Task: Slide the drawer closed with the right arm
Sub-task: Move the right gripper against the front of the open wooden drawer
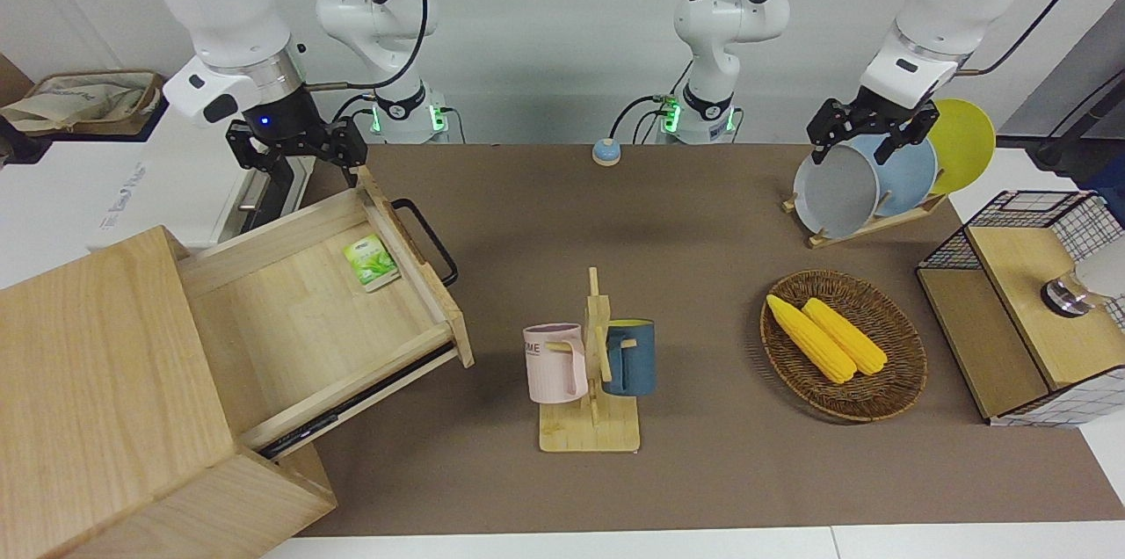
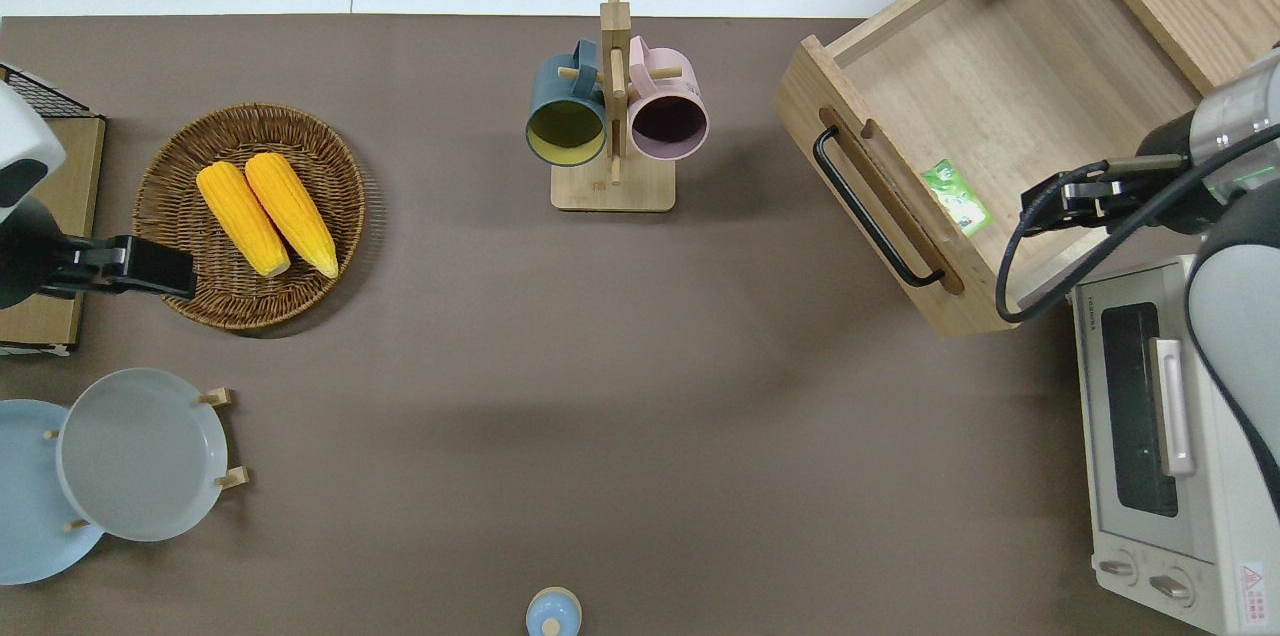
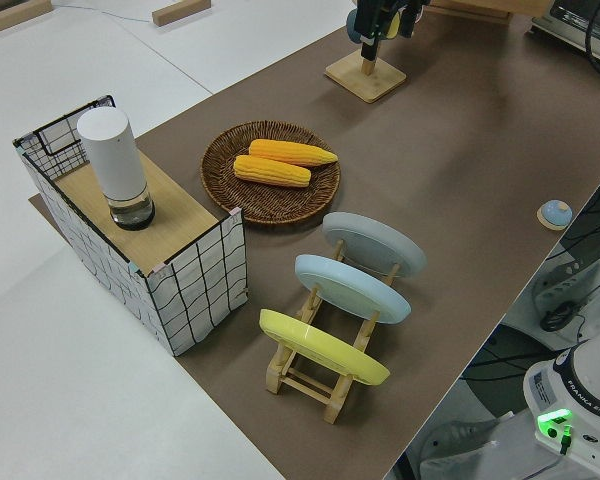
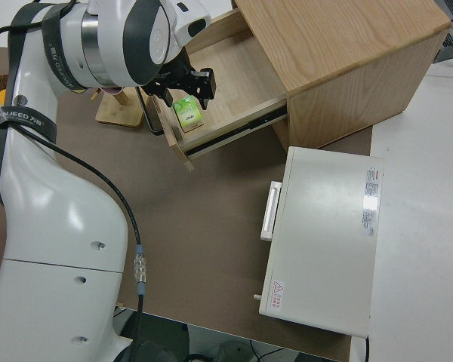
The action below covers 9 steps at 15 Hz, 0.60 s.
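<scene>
The drawer (image 1: 299,322) stands pulled far out of the big pale wooden box (image 1: 88,383) at the right arm's end of the table. Its black bar handle (image 1: 426,238) faces the table's middle. A small green packet (image 1: 371,262) lies inside, near the front panel. The drawer also shows in the overhead view (image 2: 1000,86) and the right side view (image 4: 226,83). My right gripper (image 1: 299,150), blue wrist light on, hangs open and empty over the drawer's side wall nearest the robots (image 2: 1040,206), touching nothing. My left gripper (image 1: 866,133) is parked, open.
A white oven (image 2: 1170,436) stands beside the drawer, nearer to the robots. A mug rack (image 1: 591,366) with two mugs stands mid-table. A basket of corn (image 1: 842,344), a plate rack (image 1: 879,181) and a wire-mesh box (image 1: 1028,304) are toward the left arm's end.
</scene>
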Each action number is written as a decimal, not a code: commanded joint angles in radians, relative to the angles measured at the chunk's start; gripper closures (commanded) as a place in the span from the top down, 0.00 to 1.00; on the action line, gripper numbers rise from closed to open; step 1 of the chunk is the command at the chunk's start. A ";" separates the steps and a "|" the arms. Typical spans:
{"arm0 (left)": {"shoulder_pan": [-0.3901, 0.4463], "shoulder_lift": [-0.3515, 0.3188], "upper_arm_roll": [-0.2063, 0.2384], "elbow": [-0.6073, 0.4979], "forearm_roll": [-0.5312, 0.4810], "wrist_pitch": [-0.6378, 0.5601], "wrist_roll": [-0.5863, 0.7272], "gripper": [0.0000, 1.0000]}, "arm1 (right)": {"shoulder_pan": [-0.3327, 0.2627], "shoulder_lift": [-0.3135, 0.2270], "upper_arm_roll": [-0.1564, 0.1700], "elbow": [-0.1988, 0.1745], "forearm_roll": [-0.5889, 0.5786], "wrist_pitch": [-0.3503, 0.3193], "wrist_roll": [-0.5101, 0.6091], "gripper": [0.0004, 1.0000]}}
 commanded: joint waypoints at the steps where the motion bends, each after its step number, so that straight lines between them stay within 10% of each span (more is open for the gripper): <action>1: 0.004 0.011 -0.006 0.026 0.017 -0.020 0.010 0.99 | -0.008 -0.007 0.011 -0.013 -0.016 0.002 -0.024 0.00; 9: 0.004 0.011 -0.006 0.026 0.017 -0.020 0.010 0.99 | -0.008 -0.010 0.014 -0.013 -0.017 0.002 -0.030 0.00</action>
